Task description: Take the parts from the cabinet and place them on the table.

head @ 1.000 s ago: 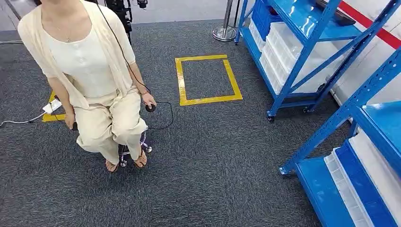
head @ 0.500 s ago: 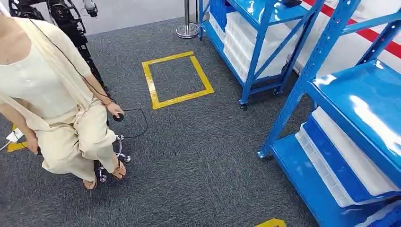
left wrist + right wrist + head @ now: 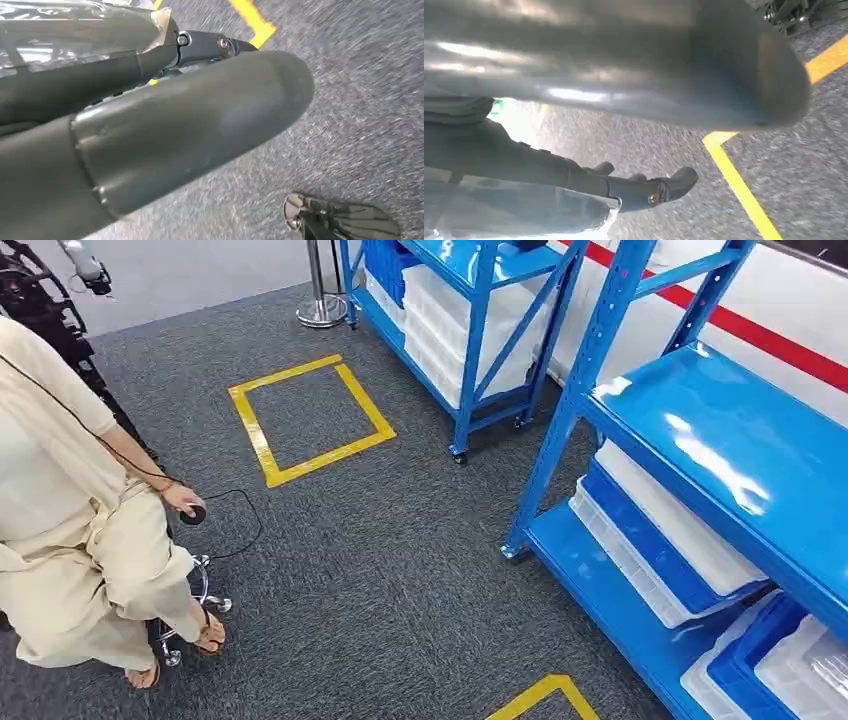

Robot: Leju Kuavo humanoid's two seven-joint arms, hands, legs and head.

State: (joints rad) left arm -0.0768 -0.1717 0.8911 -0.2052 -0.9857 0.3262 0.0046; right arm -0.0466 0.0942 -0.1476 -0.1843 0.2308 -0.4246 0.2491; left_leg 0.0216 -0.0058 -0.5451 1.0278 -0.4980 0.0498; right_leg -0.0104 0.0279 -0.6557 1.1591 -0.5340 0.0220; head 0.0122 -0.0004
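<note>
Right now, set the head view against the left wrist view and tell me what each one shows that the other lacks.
Head view alone: blue shelving holding white and blue bins, a seated person, and a full yellow taped square on the floor. Left wrist view alone: the left hand up close, with clear plastic wrapping beside its dark fingers. Both show grey carpet and yellow floor tape.

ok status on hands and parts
No grip: left robot hand and right robot hand each hang open and empty. Blue rack on the right. Seated person on the left.
</note>
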